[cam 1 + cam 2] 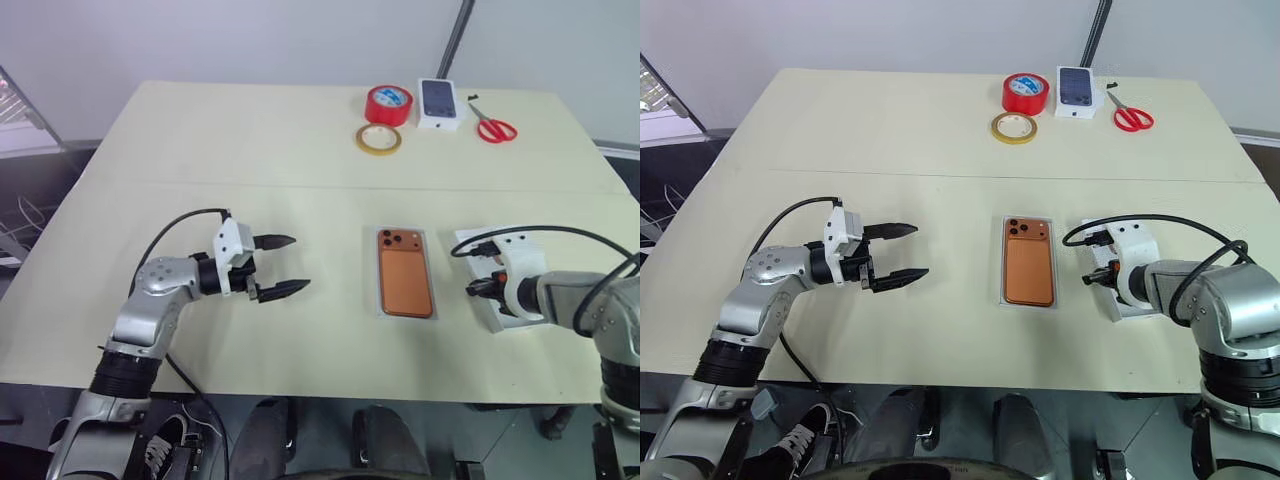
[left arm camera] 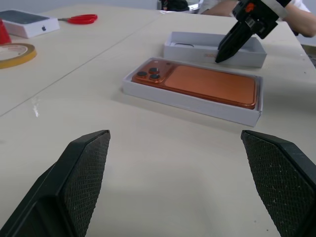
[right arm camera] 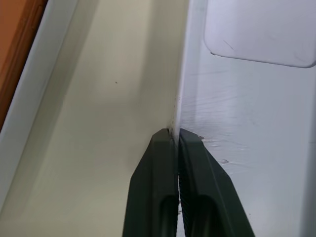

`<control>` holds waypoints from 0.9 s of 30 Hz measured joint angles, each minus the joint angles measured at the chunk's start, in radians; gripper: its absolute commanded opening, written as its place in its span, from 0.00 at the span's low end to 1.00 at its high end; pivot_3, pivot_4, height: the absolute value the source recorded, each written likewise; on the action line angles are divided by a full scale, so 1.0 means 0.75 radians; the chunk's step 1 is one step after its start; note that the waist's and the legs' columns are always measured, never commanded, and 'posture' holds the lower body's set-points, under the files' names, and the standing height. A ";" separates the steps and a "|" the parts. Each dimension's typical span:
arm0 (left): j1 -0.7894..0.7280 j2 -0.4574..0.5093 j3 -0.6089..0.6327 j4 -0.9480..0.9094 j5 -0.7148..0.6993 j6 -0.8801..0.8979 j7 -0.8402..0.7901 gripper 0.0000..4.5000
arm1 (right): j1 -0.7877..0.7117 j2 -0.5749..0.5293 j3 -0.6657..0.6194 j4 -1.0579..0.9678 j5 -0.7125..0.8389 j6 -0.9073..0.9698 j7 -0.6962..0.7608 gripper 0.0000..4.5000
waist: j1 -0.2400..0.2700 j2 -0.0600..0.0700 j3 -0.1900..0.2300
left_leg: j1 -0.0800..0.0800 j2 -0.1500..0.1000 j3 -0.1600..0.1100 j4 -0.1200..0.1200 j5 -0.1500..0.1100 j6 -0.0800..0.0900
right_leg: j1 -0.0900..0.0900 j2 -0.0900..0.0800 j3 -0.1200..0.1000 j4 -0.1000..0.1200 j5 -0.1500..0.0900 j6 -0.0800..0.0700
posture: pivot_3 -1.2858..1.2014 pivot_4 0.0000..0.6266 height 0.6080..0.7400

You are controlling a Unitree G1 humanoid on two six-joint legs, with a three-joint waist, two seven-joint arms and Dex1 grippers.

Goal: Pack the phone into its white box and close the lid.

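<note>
Spreading across both head views, the pale table (image 1: 250,150) carries the working items near its front edge and spare items at the back: red tape roll (image 1: 388,103), yellow tape ring (image 1: 379,139), small printed box (image 1: 440,103), red scissors (image 1: 493,128). Phone (image 1: 404,272) already lies camera-side up inside the white box (image 2: 187,101), mid-table, so packing looks done and the lid step is in hand. Lid (image 2: 212,48) sits open-side up just beside the box on the robot's right. Right gripper (image 3: 176,136) has its fingers pressed together on the lid's thin near wall, one finger inside, one outside. Left gripper (image 1: 275,265) hovers well apart from the box to its left, fingers spread wide, nothing between them. Next move, as I judge it: lift the lid by that wall, flip it open-side down, line it up over the box and lower it square; a one-edge pinch may let it swing. Right wrist view gives the pinch on the wall, hidden in the head views behind the wrist. Left wrist view shows the phone seated with its back slightly above the box rim.
</note>
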 measured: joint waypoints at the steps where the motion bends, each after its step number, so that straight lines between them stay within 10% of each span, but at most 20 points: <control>1: -0.001 0.000 0.000 0.000 0.000 0.001 0.000 1.00 | 0.002 0.004 -0.004 -0.001 0.006 0.000 -0.010 0.01 | 0.000 -0.001 0.000 | 0.000 0.000 0.000 0.000 0.000 0.000 | 0.000 0.000 0.000 0.000 0.000 0.000 | 0.52 0.24 0.91; 20: -0.047 -0.048 0.004 0.002 -0.013 0.057 0.060 1.00 | -0.286 0.549 -0.277 0.109 0.015 -0.319 -0.015 0.01 | -0.021 0.003 0.002 | -0.009 0.001 0.000 0.001 0.002 -0.001 | -0.012 0.005 0.000 0.008 0.000 0.002 | 0.52 0.24 0.91; 27: -0.019 -0.092 0.017 -0.045 -0.063 0.127 0.138 1.00 | -0.360 0.974 -0.556 0.050 0.513 -0.342 -0.124 0.01 | -0.027 0.003 0.001 | -0.009 0.003 0.002 0.000 0.003 -0.004 | -0.019 0.008 0.001 0.019 0.000 0.002 | 0.52 0.24 0.91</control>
